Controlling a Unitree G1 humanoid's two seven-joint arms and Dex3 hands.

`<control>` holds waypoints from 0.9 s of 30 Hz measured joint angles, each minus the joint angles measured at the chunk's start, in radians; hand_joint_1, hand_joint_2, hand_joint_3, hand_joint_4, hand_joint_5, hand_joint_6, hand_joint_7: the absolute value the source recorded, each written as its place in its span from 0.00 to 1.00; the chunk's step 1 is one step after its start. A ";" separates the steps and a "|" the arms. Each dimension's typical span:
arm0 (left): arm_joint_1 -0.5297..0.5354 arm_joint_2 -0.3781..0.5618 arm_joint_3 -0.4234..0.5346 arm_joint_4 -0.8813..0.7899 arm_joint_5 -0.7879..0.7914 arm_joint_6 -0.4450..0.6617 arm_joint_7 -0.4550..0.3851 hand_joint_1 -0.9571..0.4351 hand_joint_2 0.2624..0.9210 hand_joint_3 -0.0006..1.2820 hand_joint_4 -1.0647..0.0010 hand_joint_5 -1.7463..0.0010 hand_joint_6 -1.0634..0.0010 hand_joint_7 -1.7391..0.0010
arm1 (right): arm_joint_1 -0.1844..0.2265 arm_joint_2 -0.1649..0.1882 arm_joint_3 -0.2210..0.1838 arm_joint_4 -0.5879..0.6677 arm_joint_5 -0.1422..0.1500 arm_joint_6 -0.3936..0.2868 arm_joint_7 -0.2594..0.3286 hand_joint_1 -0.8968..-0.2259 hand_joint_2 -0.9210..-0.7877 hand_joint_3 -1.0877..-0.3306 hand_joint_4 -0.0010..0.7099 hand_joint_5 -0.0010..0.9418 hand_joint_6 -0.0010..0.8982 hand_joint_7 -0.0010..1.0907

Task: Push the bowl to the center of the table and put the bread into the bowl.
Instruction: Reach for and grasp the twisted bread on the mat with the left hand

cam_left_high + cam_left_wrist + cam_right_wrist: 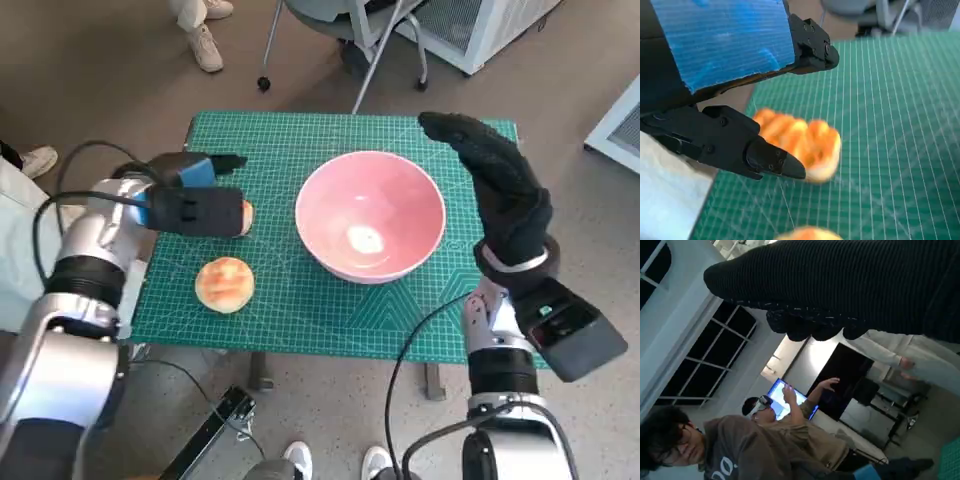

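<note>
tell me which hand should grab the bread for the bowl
Left. The left hand is already at a bread roll on the mat's left side, while the right hand is raised beyond the pink bowl, away from both rolls.

bowls: one pink bowl | bread: two pieces, one bun lying open on the mat, a second bread piece under the left hand | mats: one green cutting mat | hands: two, left and right hand | people: three in the right wrist view
</note>
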 measured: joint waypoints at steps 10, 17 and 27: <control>0.001 -0.052 -0.069 0.017 0.047 0.082 0.020 0.64 0.87 0.02 0.56 0.97 0.46 0.95 | 0.013 -0.008 0.002 -0.005 -0.018 -0.005 -0.039 0.46 0.00 0.52 0.46 0.01 0.01 0.78; 0.003 -0.051 -0.126 0.017 0.100 0.041 0.123 0.50 0.99 0.09 0.36 0.95 0.40 0.46 | 0.019 -0.008 0.006 -0.005 -0.019 -0.005 -0.054 0.46 0.00 0.53 0.45 0.01 0.01 0.77; 0.005 -0.019 -0.144 0.017 0.119 -0.035 0.177 0.43 1.00 0.09 0.34 0.95 0.40 0.27 | 0.022 -0.001 0.010 -0.005 -0.016 -0.004 -0.058 0.46 0.00 0.54 0.45 0.00 0.01 0.77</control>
